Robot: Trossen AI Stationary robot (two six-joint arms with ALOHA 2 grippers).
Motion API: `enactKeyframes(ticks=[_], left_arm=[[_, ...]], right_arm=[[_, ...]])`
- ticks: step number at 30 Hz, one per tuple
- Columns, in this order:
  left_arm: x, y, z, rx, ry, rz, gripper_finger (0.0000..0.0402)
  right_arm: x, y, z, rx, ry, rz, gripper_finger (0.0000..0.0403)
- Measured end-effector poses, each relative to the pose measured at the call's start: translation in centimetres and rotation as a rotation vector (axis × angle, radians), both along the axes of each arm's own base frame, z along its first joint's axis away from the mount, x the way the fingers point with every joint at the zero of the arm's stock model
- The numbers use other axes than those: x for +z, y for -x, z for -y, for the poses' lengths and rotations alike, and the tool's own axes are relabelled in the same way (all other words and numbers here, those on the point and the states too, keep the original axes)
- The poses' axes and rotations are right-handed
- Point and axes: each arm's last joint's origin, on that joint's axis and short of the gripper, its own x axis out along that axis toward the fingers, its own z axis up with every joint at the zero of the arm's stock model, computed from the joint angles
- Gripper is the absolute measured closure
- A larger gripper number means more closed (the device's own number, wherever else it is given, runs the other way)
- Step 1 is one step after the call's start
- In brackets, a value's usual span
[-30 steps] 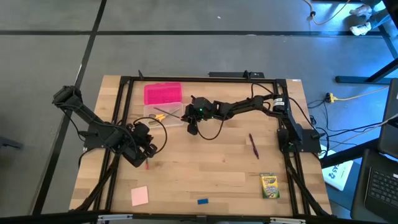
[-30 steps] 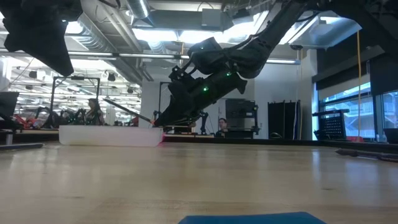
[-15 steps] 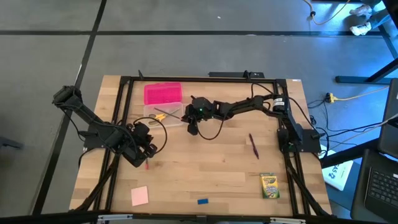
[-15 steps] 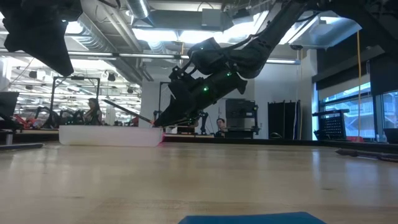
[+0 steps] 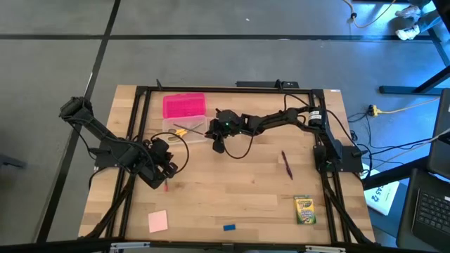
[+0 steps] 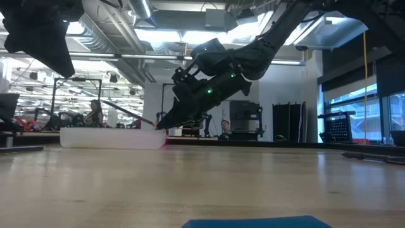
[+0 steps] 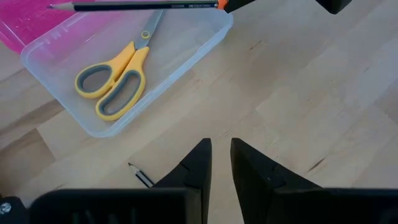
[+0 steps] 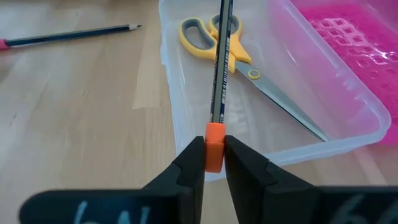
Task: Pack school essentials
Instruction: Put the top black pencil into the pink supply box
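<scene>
Pencil (image 8: 219, 81), orange-tipped: pinched at its eraser end between my right gripper (image 8: 213, 163) fingers, held over the clear box (image 8: 180, 134). Beyond lie yellow-handled scissors (image 8: 211, 38) inside the box. My left gripper (image 7: 214, 163), pressed nearly together, holds nothing.

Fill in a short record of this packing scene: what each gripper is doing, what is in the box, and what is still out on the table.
right gripper: shut on pencil, held by its orange eraser end over the clear box
left gripper: slightly open, empty, above the table
in box: scissors
still out: second pencil, pen, crayon box, notepad, eraser
</scene>
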Motion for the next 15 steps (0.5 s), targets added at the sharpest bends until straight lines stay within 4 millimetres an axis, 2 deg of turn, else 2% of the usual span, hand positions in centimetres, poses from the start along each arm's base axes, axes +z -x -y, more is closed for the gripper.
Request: enactKeyframes(ticks=[7,15], left_arm=[[0.0,0.0,0.0,0.0,0.0,0.0,0.0347],[0.0,0.0,-0.01,0.0,0.0,0.0,0.0347]], right_arm=[[0.0,0.0,-0.02,0.0,-0.002,0.0,0.0358],[0.0,0.0,-0.02,-0.009,-0.019,0.0,0.0334]])
